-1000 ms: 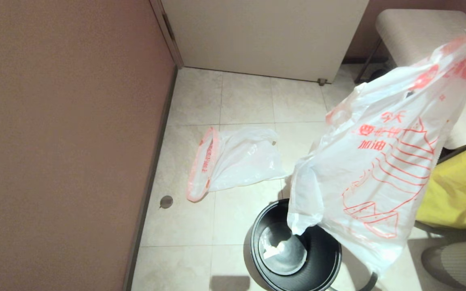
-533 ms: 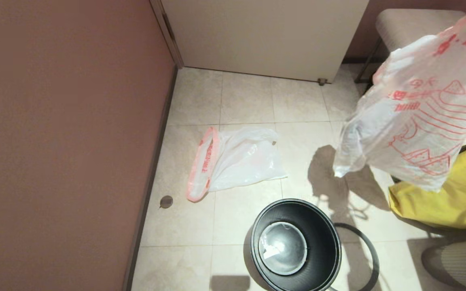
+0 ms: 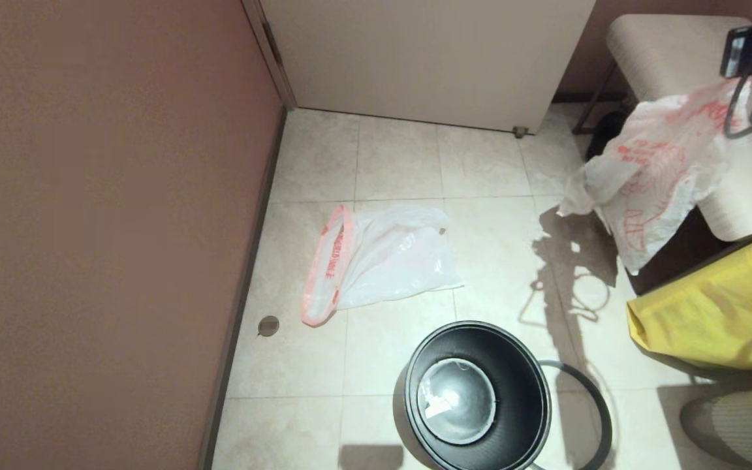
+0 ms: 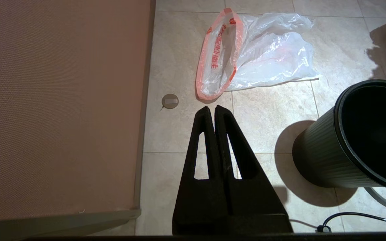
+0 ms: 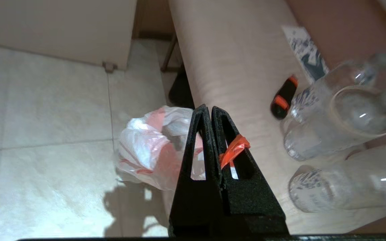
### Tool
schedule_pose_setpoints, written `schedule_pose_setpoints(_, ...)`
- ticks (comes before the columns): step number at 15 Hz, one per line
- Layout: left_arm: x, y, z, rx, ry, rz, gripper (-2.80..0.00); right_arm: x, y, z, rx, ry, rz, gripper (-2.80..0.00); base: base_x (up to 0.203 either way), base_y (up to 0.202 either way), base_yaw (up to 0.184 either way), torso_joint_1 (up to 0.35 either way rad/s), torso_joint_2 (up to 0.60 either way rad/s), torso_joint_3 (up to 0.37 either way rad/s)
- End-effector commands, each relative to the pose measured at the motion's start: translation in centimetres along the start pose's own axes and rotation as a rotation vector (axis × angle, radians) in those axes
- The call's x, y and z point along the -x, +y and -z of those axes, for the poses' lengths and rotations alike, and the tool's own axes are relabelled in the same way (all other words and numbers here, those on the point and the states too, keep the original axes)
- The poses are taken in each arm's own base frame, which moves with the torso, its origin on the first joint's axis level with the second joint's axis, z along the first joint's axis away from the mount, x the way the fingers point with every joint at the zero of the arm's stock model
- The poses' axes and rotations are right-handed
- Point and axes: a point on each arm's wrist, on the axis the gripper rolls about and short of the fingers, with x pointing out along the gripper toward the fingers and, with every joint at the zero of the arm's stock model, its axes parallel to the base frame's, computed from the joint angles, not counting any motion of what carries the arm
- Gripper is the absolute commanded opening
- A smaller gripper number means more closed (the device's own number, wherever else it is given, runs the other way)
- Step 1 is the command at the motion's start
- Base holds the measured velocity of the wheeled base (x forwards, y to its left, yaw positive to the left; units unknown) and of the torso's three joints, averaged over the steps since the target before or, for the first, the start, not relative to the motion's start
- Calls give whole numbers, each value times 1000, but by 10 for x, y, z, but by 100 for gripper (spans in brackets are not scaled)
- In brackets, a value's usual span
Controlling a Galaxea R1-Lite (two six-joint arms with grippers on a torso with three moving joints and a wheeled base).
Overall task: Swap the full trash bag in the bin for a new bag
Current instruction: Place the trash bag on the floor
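Tiled floor (image 3: 402, 163) runs out from the bin (image 3: 477, 391), which stands bare with its grey hoop (image 3: 595, 405) lying just beside it; beyond the bin, toward the wall, the new bag (image 3: 382, 261) lies flat. Up-right of the bin, the full trash bag (image 3: 650, 170) dangles off the counter (image 3: 670, 46) edge above the yellow bag (image 3: 715, 313), the right gripper (image 5: 209, 108) jaws pinching its orange strip, glassware (image 5: 333, 117) close by. The left gripper (image 4: 211, 108) hangs above the floor near the bin, jaws pressed together on nothing.

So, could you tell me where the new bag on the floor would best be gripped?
Probably the orange-pink mouth band of the new bag, on its wall-side edge. There the plastic is doubled and forms an open loop, and the rest lies flat on the tiles. Coming from above with the idle left gripper, shut well above it, looks simplest.
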Motion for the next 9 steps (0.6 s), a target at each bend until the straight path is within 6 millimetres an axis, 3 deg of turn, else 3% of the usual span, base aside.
schedule_pose_setpoints(1, 0, 0, 0, 1, 1, -1, -280, -55, 19, 85, 43, 132, -2, -280, 0, 0, 0, 0, 0, 0)
schedule_pose_setpoints(5, 0, 0, 0, 1, 1, -1, -280, -98, 40, 192, 106, 243, -7, -280, 0, 0, 0, 0, 0, 0)
schedule_pose_setpoints(7, 0, 0, 0, 1, 1, -1, -280, -101, 42, 206, 121, 255, -5, -280, 0, 0, 0, 0, 0, 0)
schedule_pose_setpoints(9, 0, 0, 0, 1, 1, -1, -280, -99, 38, 191, 115, 229, 3, -280, 0, 0, 0, 0, 0, 0)
